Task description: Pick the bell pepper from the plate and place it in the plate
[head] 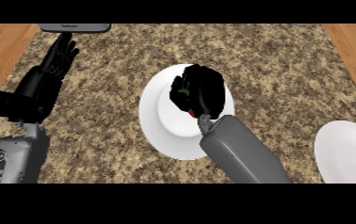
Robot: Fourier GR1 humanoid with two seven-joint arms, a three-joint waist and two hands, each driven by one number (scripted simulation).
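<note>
A white plate (163, 124) lies in the middle of the speckled counter. My right hand (200, 90) is over its upper right part, fingers curled down round the bell pepper (190, 111). Only a sliver of red and a bit of green stem (183, 92) show under the hand; the rest of the pepper is hidden. A second white plate (337, 152) shows partly at the right edge. My left hand (55, 63) rests open at the far left, fingers pointing up, away from both plates.
A grey object (75, 28) sits at the counter's top left, just above my left fingertips. Wooden strips (14, 44) border the counter on both sides.
</note>
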